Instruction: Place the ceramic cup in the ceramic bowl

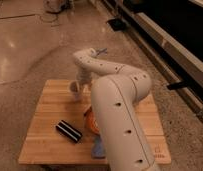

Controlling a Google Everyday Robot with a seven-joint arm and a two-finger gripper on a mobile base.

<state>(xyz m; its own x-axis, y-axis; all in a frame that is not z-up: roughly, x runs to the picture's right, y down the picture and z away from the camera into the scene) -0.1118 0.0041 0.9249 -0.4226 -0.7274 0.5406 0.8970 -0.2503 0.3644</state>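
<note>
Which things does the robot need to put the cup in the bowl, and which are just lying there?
For the job:
- small pale white-grey ceramic cup
- shallow round orange-red ceramic bowl, partly hidden behind the robot's white arm
- gripper, right at the cup

Just lying about:
- black oblong block, left of the bowl
- flat blue item, in front of the bowl
</note>
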